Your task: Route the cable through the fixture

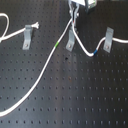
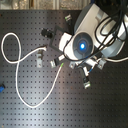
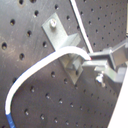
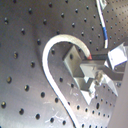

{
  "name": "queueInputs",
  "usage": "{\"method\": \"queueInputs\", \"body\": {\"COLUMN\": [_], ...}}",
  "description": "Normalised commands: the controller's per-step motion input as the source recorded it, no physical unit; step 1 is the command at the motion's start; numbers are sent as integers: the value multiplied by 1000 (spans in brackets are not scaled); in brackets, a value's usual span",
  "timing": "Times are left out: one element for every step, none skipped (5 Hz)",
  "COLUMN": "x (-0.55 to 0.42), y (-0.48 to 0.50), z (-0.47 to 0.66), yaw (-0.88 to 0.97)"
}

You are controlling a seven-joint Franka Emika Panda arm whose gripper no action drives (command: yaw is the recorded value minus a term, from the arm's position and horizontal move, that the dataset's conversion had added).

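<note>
The white cable runs across the black perforated board from the first exterior view's lower left, past its green band, up to my gripper. From there it drops to its blue band and through the right fixture. The gripper is shut on the cable just above the middle fixture. In the first wrist view the cable arcs over that fixture into the fingers. The second wrist view shows the same cable arc beside the bracket.
A third metal fixture stands at the first exterior view's left, with a frayed cable end beside it. In the second exterior view the arm covers the gripper, and the cable loops at the second exterior view's left.
</note>
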Motion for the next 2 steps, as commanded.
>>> {"method": "queueInputs", "body": {"x": [8, -26], "y": [18, 125], "z": [0, -418], "yaw": [0, -249]}}
